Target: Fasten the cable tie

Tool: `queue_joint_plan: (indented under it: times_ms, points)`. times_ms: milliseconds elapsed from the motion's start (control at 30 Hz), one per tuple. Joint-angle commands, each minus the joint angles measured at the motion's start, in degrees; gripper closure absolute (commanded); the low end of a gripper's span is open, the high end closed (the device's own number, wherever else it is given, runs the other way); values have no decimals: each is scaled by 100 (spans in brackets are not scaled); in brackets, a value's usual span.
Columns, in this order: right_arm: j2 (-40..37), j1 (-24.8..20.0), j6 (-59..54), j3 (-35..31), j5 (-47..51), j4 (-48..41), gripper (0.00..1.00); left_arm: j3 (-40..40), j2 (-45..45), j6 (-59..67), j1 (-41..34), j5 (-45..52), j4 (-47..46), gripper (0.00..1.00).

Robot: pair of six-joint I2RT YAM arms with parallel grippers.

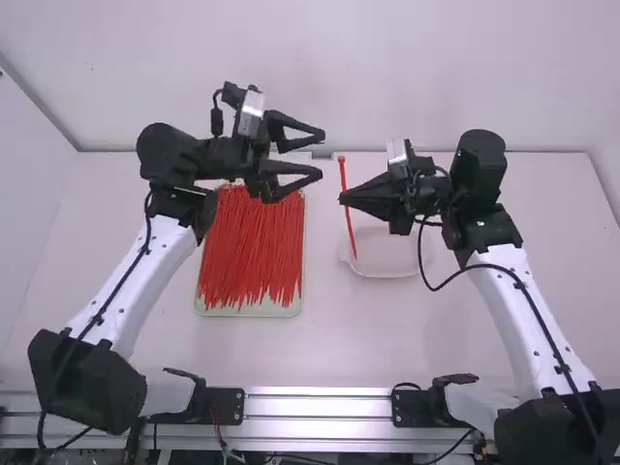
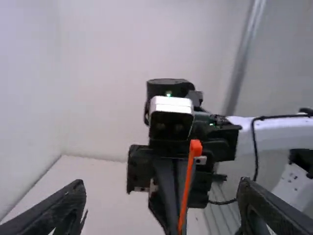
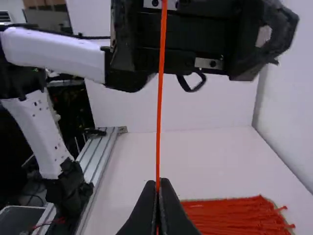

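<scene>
Bright, even and diffuse, from overhead. Soft, faint shadows on the table (image 1: pixel 387 320) close under the left arm (image 1: pixel 145 271) and right arm (image 1: pixel 523 310). Vividly lit cable tie (image 3: pixel 159 98) against pale walls.

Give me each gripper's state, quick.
Left gripper: open, holding nothing.
Right gripper: shut on the red cable tie.

Cable tie (image 3: pixel 159 98) midsection inside right pincer (image 3: pixel 158 184)
</scene>
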Motion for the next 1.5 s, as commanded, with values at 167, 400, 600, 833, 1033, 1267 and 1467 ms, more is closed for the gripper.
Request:
queue_joint_plan:
  times_ms: [167, 400, 600, 833, 1033, 1267, 1467]
  points:
    - [-4, -33, 365, 149, -118, 492, 100, 621, 339, -120, -367, 223, -197, 30]
    - [-4, -33, 702, 149, -68, 942, 100, 728, 503, -125, -501, 116, -214, 44]
    - [-4, -31, 1054, 149, 195, 1202, 100, 730, 507, -122, -529, 92, -144, 50]
    - [-4, -33, 1047, 149, 188, 1209, 100, 734, 507, -131, -533, -153, -153, 58]
    - [-4, -33, 1193, 149, 356, 1209, 100, 734, 507, -164, -533, -284, -157, 68]
    - [-4, -31, 1176, 149, 356, 1209, 100, 734, 507, -164, -592, -341, -173, 76]
    - [-4, -33, 1178, 149, 356, 1209, 100, 734, 507, -164, -671, -363, -149, 74]
